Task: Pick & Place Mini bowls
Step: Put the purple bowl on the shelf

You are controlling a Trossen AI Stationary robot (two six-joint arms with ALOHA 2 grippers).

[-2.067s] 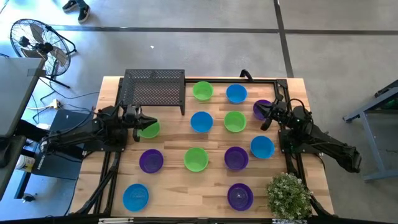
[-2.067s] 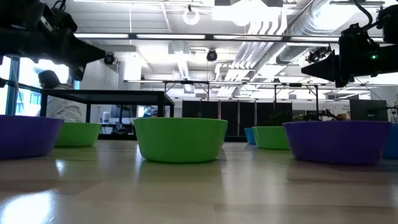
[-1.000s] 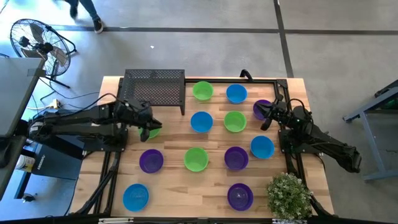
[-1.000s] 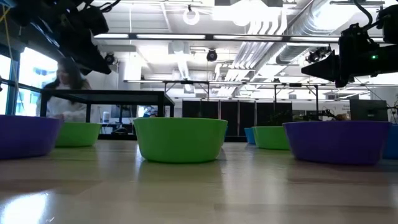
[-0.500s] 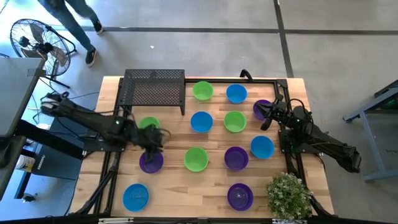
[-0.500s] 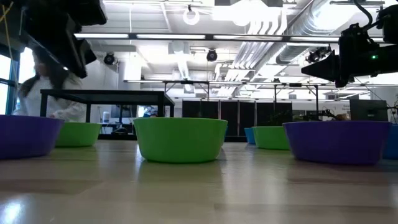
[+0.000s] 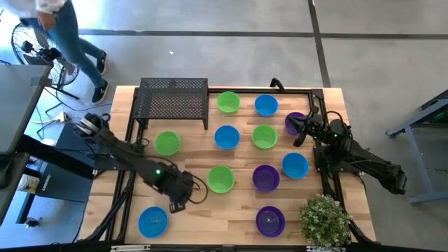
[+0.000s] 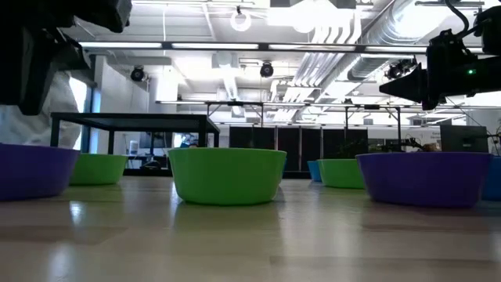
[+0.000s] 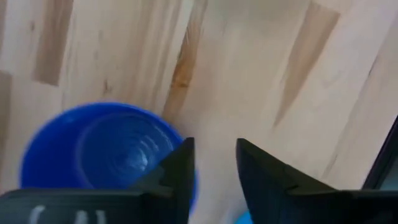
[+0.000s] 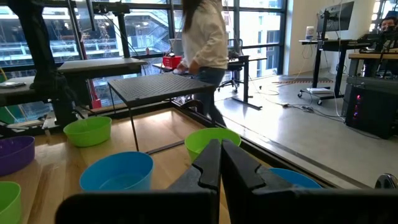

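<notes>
A pale wooden surface (image 7: 231,210) stands on a grey concrete floor, with a person (image 7: 66,35) walking past its far left corner near a floor fan (image 7: 28,38). A black mesh rack (image 7: 173,101) sits at the far left of the surface and a small potted plant (image 7: 324,220) at the near right corner. The mini bowls are spread across the surface in loose rows: green ones (image 7: 228,102) at the far edge, beside the rack (image 7: 167,143), in the middle (image 7: 264,136) and nearer the front (image 7: 220,178); blue ones (image 7: 266,105) at the far edge, at centre (image 7: 226,136), on the right (image 7: 295,165) and at the near left (image 7: 152,221); purple ones (image 7: 266,178) right of centre and at the front (image 7: 270,221). The left claw (image 7: 176,203) reaches over the near left part, just beside the near-left blue bowl (image 9: 102,152), its fingers (image 9: 180,171) narrowly parted and empty. The right claw (image 7: 299,131) waits closed at the far right, over a purple bowl (image 7: 294,120).
</notes>
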